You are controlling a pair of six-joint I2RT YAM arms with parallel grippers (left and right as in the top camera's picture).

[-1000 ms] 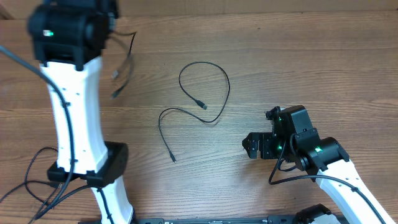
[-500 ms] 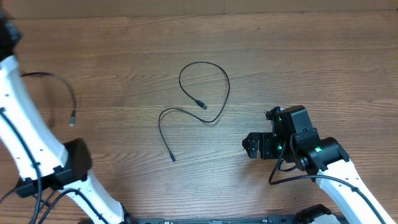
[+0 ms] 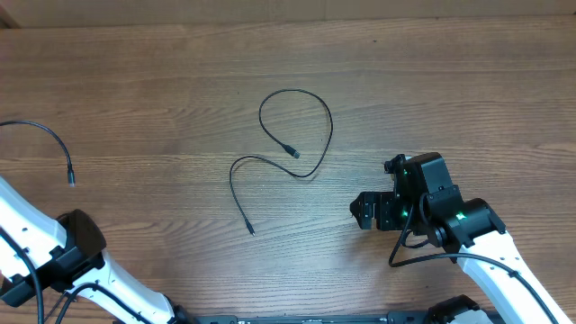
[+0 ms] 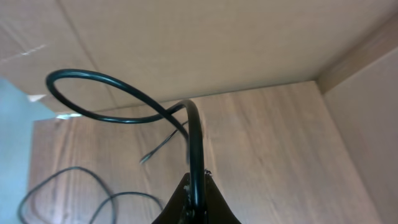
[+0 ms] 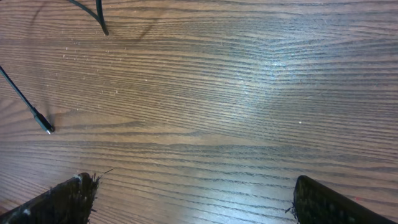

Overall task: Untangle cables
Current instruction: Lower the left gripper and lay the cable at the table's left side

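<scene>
Left gripper (image 4: 193, 202): jaws pinched shut on the held cable (image 4: 199, 146), a thin black cord arching up and away, its plug hanging at the scene's far left. Right gripper (image 5: 193, 196): jaws spread wide and empty, low over bare wood at near right. The table (image 3: 468, 99) lies open around it. A loose cable (image 3: 330, 126) lies at centre in one slack loop, both plugs apart.

Three cables were visible: looped cable (image 3: 331, 126) mid-table (image 3: 450, 90), second cable (image 3: 70, 171) at the left edge, third cable lying on the table at left. Two arms: left arm (image 3: 81, 252), right arm (image 3: 468, 225).
</scene>
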